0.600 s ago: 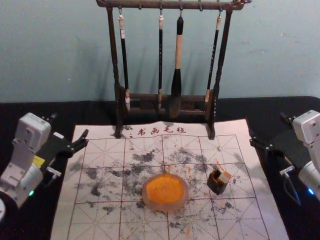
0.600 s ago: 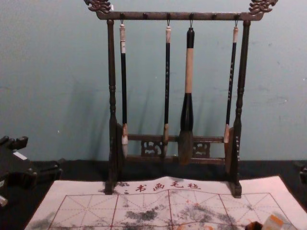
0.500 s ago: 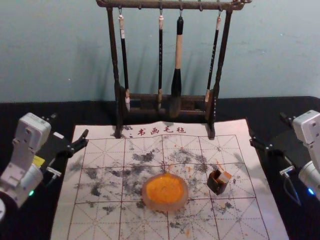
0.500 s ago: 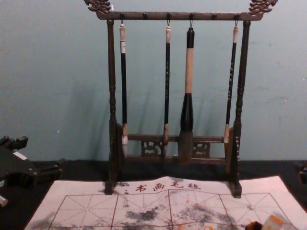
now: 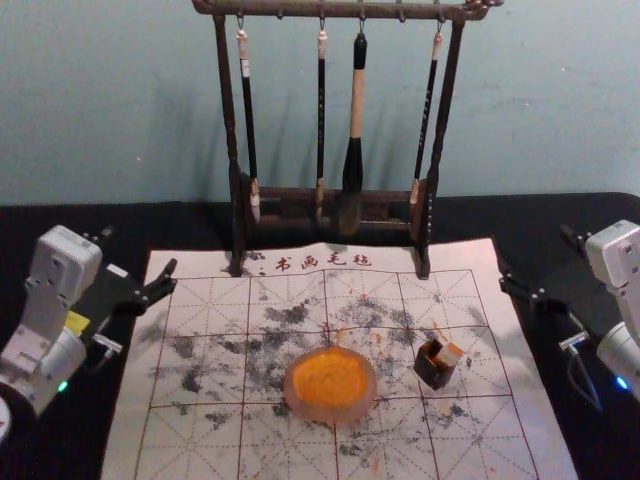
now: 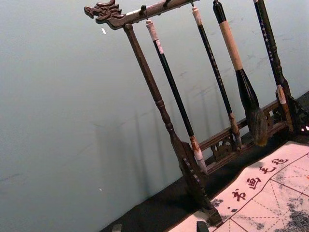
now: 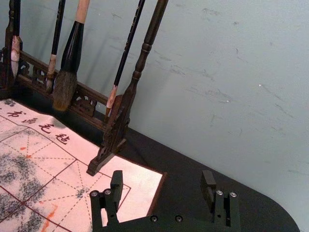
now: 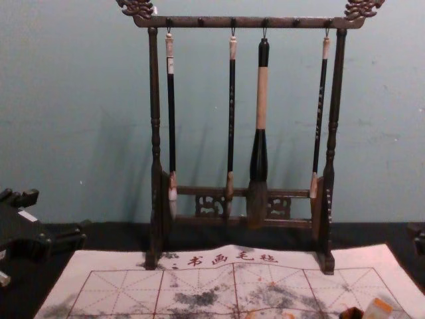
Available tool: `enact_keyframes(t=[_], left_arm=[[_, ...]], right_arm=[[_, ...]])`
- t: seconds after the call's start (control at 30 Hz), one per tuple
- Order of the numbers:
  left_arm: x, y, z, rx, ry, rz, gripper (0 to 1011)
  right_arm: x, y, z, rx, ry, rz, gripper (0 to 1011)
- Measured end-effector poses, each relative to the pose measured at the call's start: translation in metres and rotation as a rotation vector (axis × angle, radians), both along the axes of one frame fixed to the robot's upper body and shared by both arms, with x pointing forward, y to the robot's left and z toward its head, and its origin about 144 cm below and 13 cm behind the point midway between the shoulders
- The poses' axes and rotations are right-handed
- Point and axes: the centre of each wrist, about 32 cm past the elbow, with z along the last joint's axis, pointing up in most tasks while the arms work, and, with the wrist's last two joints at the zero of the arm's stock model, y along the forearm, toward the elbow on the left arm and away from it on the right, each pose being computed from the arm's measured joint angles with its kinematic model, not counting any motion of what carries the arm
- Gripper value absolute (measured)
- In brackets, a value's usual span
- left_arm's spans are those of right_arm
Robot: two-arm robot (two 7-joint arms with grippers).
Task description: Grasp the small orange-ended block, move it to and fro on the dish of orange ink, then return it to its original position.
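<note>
Right end effector (image 7: pixel 161 179) released, by mat's (image 5: pixel 200 440) right edge. Left end effector (image 5: pixel 140 250) also released, idle at left edge. 0 visible change in 0.5 s, so grasp still pending. Orange-ended block (image 5: pixel 449 354) tilted in dark holder (image 5: pixel 434 370), right of ink dish (image 5: pixel 331 385). Right side looks open for approach; brush rack (image 8: pixel 212 22) limits far side.

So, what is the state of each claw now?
Left claw: open, empty, by the left side of the calligraphy mat.
Right claw: open, empty, by the mat's right side.
</note>
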Motion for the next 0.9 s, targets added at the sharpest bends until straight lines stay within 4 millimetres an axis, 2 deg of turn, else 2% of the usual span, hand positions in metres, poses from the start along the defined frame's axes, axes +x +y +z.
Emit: enact_keyframes(t=[0.9], left_arm=[[0.0,0.0,0.0,0.0,0.0,0.0,1001]], right_arm=[[0.0,0.0,0.0,0.0,0.0,0.0,1000]])
